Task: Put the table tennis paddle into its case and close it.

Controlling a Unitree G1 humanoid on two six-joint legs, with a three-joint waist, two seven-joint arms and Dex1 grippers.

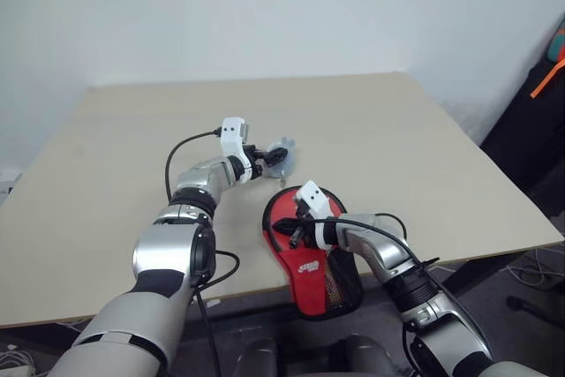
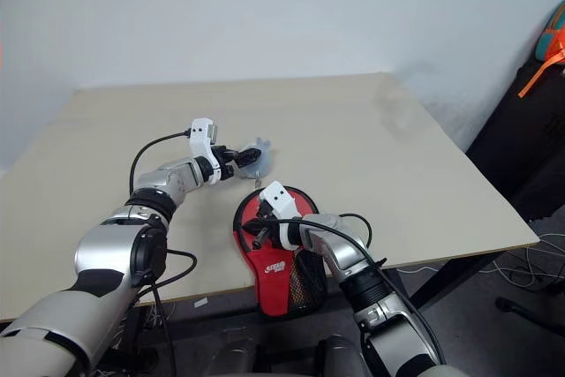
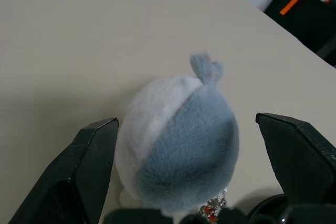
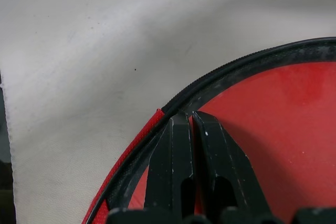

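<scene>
One case (image 1: 311,264), narrow end nearest.

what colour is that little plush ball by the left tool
Grey-blue with a white patch: the plush ball, best seen in the left wrist view.

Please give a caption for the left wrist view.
Open left gripper straddles a grey-and-white plush toy on the table.
</scene>
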